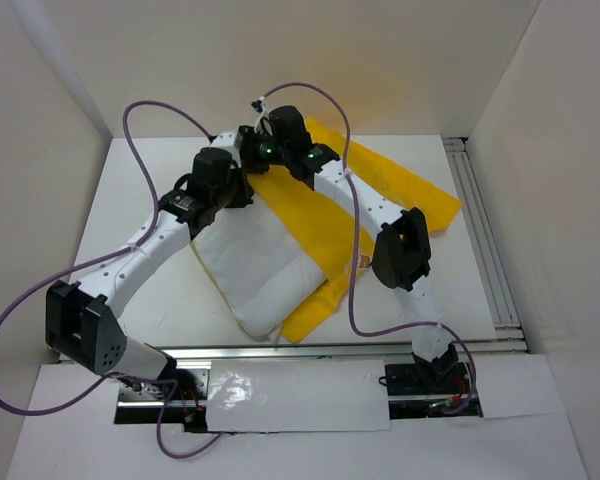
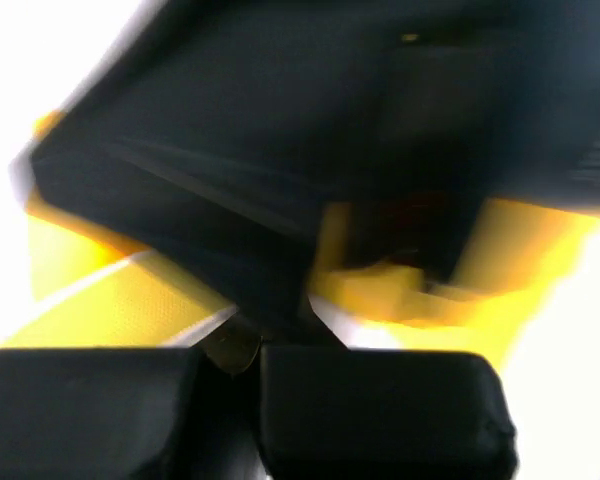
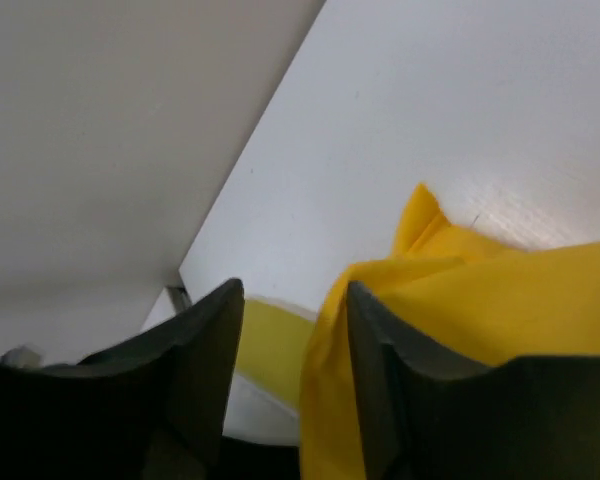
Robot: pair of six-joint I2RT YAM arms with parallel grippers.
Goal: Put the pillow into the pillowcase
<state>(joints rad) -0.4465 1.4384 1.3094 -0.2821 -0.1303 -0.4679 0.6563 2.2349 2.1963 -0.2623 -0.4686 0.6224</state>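
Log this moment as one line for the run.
left gripper: shut | right gripper: open, at pillowcase edge | pillow: mostly bare, not yet inside

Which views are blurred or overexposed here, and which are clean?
Left wrist: heavy motion blur, whites blown out, the pillowcase a yellow smear. Right wrist: slightly blurred, evenly lit. Top external: sharp, soft shadows, the pillow clear.

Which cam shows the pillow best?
Top external: the pillow lies in plain sight, one side covered by the pillowcase. Left wrist is blurred, mostly black; right wrist shows pillowcase fabric, no clear pillow.
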